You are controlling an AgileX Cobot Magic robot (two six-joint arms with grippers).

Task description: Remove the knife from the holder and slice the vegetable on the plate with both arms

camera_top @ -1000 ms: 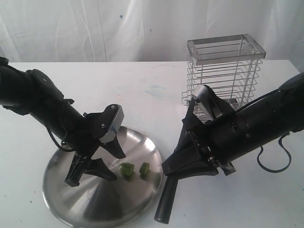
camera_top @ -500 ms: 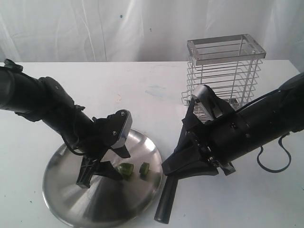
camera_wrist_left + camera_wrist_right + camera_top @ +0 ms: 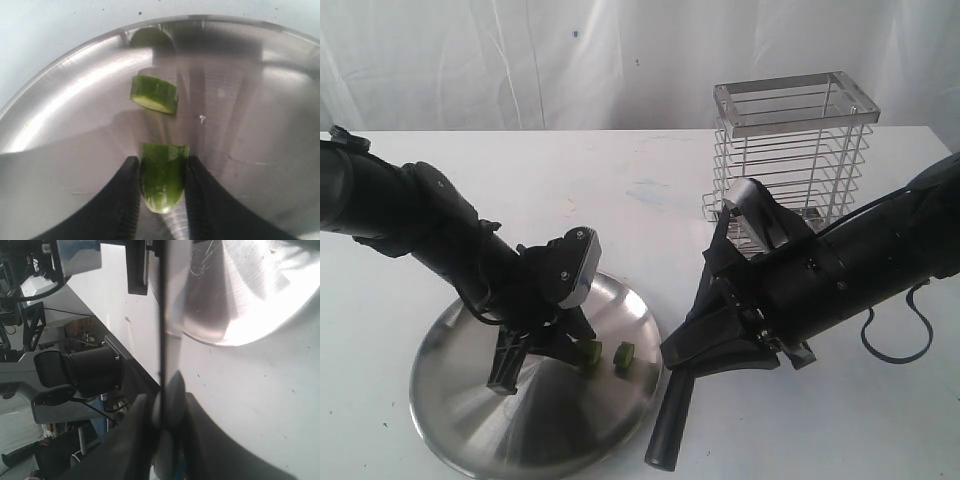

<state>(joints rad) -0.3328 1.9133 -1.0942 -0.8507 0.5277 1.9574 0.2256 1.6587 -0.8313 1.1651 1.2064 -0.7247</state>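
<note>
Left wrist view: the left gripper point(image 3: 161, 172) is pinched in on a glossy green vegetable chunk point(image 3: 162, 185) lying on the plate point(image 3: 260, 100), with a second slice point(image 3: 154, 95) just beyond it toward the rim. The right gripper point(image 3: 167, 407) is clamped on the knife point(image 3: 171, 390), hovering just off the plate's edge, and the holder point(image 3: 790, 150) stands well apart from the plate. Danger now: that slick chunk could squirt out sideways, or the blade could come down on the black fingers point(image 3: 125, 200) hugging it.
</note>
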